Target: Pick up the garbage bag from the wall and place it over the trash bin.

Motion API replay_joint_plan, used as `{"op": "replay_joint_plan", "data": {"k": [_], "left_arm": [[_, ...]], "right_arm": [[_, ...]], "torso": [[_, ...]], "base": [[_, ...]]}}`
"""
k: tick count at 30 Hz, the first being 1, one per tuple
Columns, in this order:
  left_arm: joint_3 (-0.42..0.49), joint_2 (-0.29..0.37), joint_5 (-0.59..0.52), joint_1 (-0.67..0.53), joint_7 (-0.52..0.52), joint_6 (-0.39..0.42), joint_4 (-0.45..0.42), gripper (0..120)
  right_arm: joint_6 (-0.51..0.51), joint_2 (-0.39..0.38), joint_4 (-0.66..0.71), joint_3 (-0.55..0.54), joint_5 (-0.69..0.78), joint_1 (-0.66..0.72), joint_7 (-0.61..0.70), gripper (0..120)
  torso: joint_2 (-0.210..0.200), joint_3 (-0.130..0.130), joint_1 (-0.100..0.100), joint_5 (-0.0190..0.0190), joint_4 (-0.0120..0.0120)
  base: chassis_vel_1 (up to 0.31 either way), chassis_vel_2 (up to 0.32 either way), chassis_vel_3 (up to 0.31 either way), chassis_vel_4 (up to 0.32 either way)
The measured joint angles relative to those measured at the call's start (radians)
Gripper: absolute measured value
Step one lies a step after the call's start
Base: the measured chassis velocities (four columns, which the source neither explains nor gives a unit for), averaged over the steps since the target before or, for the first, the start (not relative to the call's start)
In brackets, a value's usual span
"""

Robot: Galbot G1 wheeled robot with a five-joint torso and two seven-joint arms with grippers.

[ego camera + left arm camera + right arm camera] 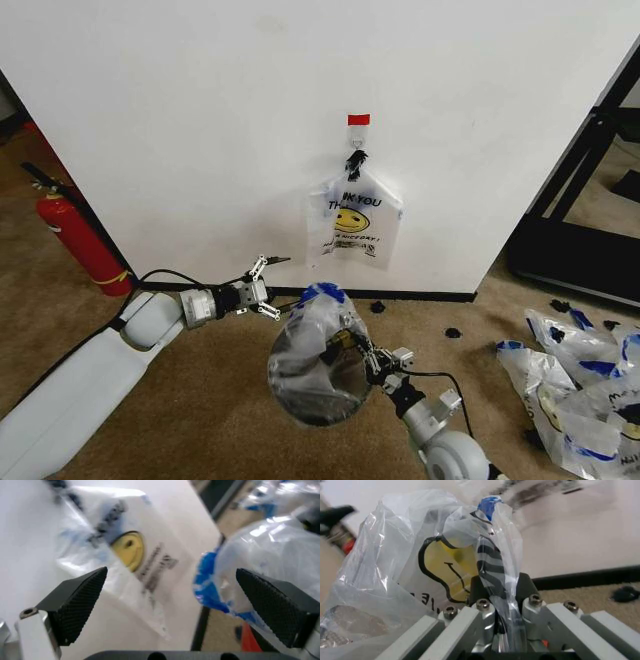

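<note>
The garbage bag (310, 335) is draped over the trash bin (312, 405), whose dark round shape shows through the plastic on the carpet. My right gripper (352, 343) is shut on a fold of the bag (492, 592), whose yellow smiley print (445, 570) sits just beyond the fingers. To the left of the bag's blue handle patch (210, 581) my left gripper (268, 288) hangs open and holds nothing. A similar smiley "THANK YOU" bag (352, 215) hangs on the wall from a black clip, also seen between the left pads (127, 547).
A red fire extinguisher (80, 240) stands at the wall on the left. Several loose bags (580, 375) lie in a pile on the carpet at the right. A black frame (590, 200) stands at the right. Small black clips (452, 332) dot the floor by the baseboard.
</note>
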Motion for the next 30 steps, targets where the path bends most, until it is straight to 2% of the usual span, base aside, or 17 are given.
{"op": "replay_joint_plan", "data": {"k": [1,3,4,6,7,8,10,13,14,15,17,19,26,30], "left_arm": [[-0.007,-0.003,-0.015,0.014,-0.056,0.011,-0.007,100],[-0.012,-0.002,-0.084,0.06,-0.241,0.082,-0.065,100],[-0.009,0.005,-0.152,0.094,-0.357,0.16,-0.128,100],[0.003,0.019,-0.281,0.156,-0.513,0.3,-0.25,100],[0.01,0.022,-0.337,0.182,-0.561,0.362,-0.296,100],[0.01,0.022,-0.337,0.182,-0.561,0.362,-0.296,100],[0.025,0.024,-0.483,0.22,-0.652,0.508,-0.383,100],[0.037,0.018,-0.622,0.225,-0.741,0.634,-0.452,100],[0.043,0.012,-0.677,0.221,-0.782,0.707,-0.481,100],[0.043,0.012,-0.677,0.221,-0.782,0.707,-0.481,100],[0.052,0.008,-0.698,0.211,-0.804,0.77,-0.496,100],[0.071,0.008,-0.662,0.197,-0.801,0.806,-0.484,100],[0.102,0.019,-0.574,0.188,-0.778,0.852,-0.445,100],[0.104,0.014,-0.574,0.184,-0.78,0.879,-0.44,98]], "right_arm": [[0.007,0.007,0.0,-0.002,0.006,0.002,0.019,0],[0.029,0.022,0.0,-0.001,0.013,0.004,0.048,0],[0.042,0.029,0.0,0.002,0.013,0.004,0.055,0],[0.068,0.039,0.0,0.013,0.002,0.004,0.059,0],[0.077,0.042,0.0,0.02,-0.007,0.004,0.059,0],[0.077,0.042,0.0,0.02,-0.007,0.004,0.059,0],[0.096,0.045,0.001,0.032,-0.036,0.005,0.054,0],[0.115,0.043,0.001,0.041,-0.067,0.009,0.042,0],[0.121,0.039,0.001,0.046,-0.078,0.01,0.036,0],[0.121,0.039,0.001,0.046,-0.078,0.01,0.036,0],[0.124,0.033,0.003,0.055,-0.084,0.009,0.029,0],[0.13,0.028,0.013,0.069,-0.087,0.004,0.015,0],[0.14,0.023,0.031,0.084,-0.095,-0.01,-0.014,0],[0.148,0.023,0.031,0.081,-0.117,-0.011,-0.028,0]], "torso": [[0.0,0.0,0.0,0.0,0.0],[0.0,0.0,0.0,-0.0003,-0.0001],[0.0,0.0,0.0,-0.0003,0.0001],[0.0,0.0,0.0,0.0007,0.0],[0.0,0.0,0.0,0.0007,0.0001],[0.0,0.0,0.0,0.0007,0.0001],[0.0,0.0,0.0,-0.0005,0.0002],[0.0,0.0,0.0,0.0006,0.0001],[0.0,0.0,0.0,0.0002,0.0],[0.0,0.0,0.0,0.0002,0.0],[0.0,0.0,0.0,0.0002,-0.0001],[0.0,0.0,0.0,0.0,-0.0001],[0.0,0.0,0.0,0.0,0.0],[0.0,0.0,0.0,0.0,-0.0001]], "base": [[0.0,0.0,0.0,0.0],[0.0,0.0,0.0,0.0],[0.0,0.0,0.0,0.0],[0.0,0.0,0.0,0.0],[0.0,0.0,0.0,0.0],[0.0,0.0,0.0,0.0],[0.0,0.0,0.0,0.0],[0.0,0.0,0.0,0.0],[0.0,0.0,0.0,0.0],[0.0,0.0,0.0,0.0],[0.0,0.0,0.0,0.0],[0.0,0.0,0.0,0.0],[0.0,0.0,0.0,0.0],[0.0,0.0,0.0,0.0]]}}
